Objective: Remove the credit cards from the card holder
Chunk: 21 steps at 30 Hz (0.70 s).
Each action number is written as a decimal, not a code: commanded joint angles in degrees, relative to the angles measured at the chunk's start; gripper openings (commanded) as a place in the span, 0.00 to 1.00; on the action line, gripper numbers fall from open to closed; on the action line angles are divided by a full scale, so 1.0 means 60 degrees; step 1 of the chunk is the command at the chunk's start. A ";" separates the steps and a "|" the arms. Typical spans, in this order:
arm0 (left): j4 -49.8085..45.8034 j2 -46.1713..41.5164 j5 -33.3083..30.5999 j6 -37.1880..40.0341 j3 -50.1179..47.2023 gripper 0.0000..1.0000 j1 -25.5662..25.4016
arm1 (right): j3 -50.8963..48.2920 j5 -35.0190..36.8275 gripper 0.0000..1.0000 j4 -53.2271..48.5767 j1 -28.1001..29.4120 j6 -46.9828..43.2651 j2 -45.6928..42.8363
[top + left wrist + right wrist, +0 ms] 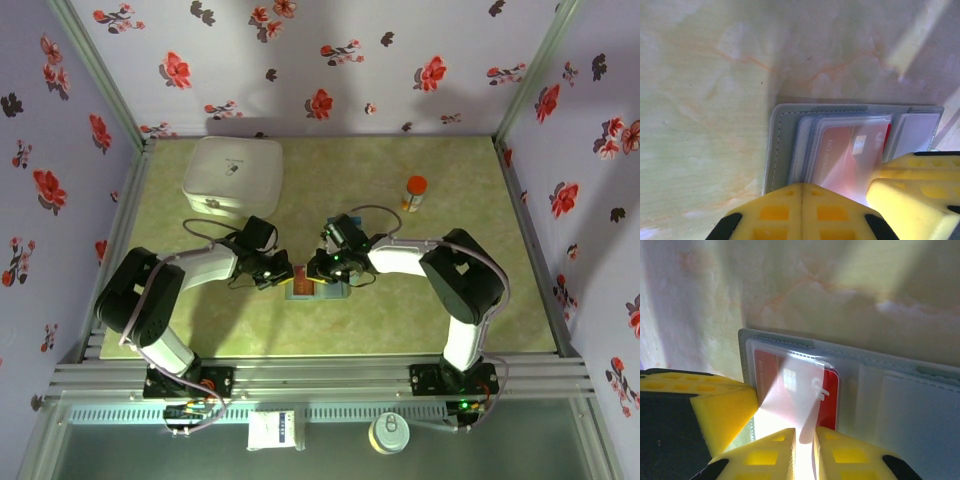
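While the white box [232,175] sits well apart at far left, my left gripper [801,192], fingers pressed together, meets the edge of the card holder [777,150], which lies open mid-table. A red-orange credit card [829,400] remains tucked inside. My right gripper [805,437] is part open over the clear sleeve [792,385]. Bare table [450,310] lies open around them, and the bottle [414,192] stands far right.
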 commanded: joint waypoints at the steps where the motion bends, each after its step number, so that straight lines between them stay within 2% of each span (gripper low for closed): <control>1: -0.0135 0.0241 -0.0063 0.0235 -0.0098 0.00 0.0052 | 0.0233 -0.0283 0.18 0.0271 0.0088 0.0210 0.0152; 6: -0.0164 0.0198 -0.0060 0.0235 -0.0091 0.00 0.0050 | 0.0351 -0.0056 0.23 -0.0220 0.0099 0.0063 0.0222; 12: -0.0193 0.0190 -0.0056 0.0234 -0.0053 0.01 0.0050 | 0.0716 0.0891 0.24 -0.1823 0.0102 -0.0623 -0.0082; 21: -0.0287 0.0089 -0.0052 0.0231 0.0015 0.02 0.0051 | 0.0849 0.0994 0.24 -0.2133 0.0102 -0.0889 -0.0366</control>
